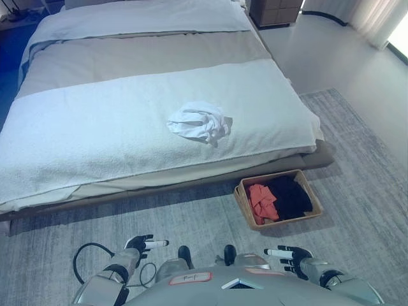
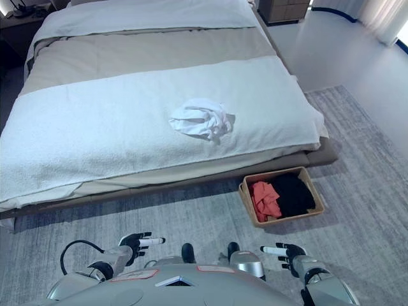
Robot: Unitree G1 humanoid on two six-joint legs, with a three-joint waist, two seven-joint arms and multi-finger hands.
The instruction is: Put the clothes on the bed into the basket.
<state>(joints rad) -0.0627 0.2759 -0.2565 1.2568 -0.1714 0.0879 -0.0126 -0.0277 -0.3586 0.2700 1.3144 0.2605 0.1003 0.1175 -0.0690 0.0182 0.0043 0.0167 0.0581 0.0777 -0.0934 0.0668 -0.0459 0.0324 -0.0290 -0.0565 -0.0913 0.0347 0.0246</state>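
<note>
A crumpled white garment (image 1: 197, 122) lies on the white blanket in the middle of the bed (image 1: 95, 134). A tan wicker basket (image 1: 278, 198) stands on the rug at the bed's near right corner, holding a red cloth (image 1: 261, 199) and a black cloth (image 1: 291, 194). My left hand (image 1: 144, 245) is low at the bottom left, open and empty. My right hand (image 1: 290, 257) is low at the bottom right, open and empty. Both hands are far from the garment and the basket.
A grey patterned rug (image 1: 191, 217) covers the floor between me and the bed. A dark nightstand (image 1: 274, 11) stands at the far right of the bed. Bare pale floor (image 1: 344, 57) lies to the right.
</note>
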